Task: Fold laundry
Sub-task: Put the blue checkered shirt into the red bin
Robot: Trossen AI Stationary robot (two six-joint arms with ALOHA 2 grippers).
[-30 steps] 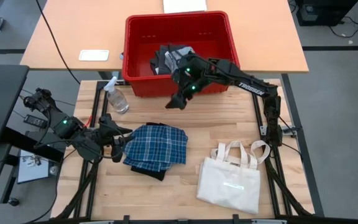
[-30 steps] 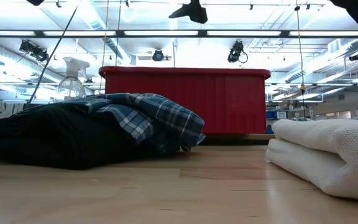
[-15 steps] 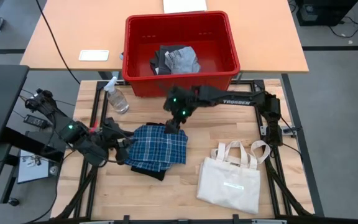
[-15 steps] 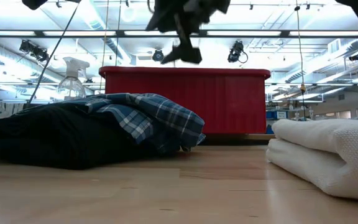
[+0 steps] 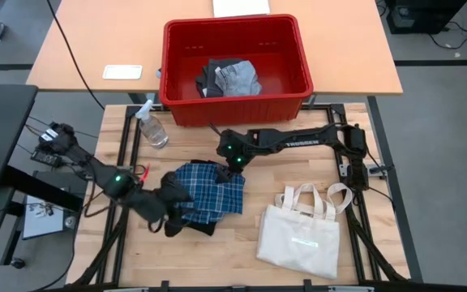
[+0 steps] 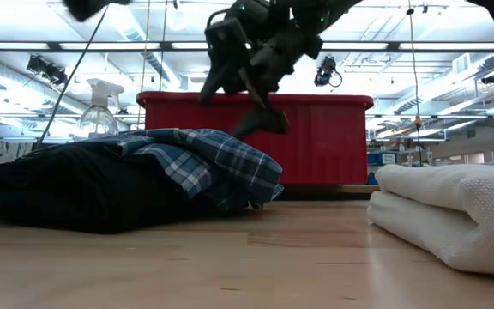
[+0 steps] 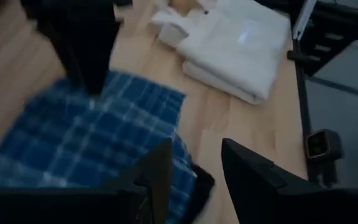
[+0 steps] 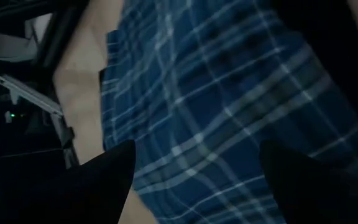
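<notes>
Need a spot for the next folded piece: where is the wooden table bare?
Bare wood: behind the cream canvas tote bag, toward the red plastic bin; also the front-left corner. Crowded: around the blue-and-white plaid garment, both grippers there.

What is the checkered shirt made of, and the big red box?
The blue-and-white plaid shirt looks like soft woven cloth, matte: it lies in rumpled folds. The red box looks like hard, smooth plastic: straight walls, slight shine.

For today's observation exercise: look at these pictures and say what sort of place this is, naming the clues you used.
Probably a robotics lab or workshop, not a home. Clues: the wooden table sits on a metal frame with robot arms mounted on it, the room behind has long ceiling strip lights, and a red bin of clothes looks set up for trials.
</notes>
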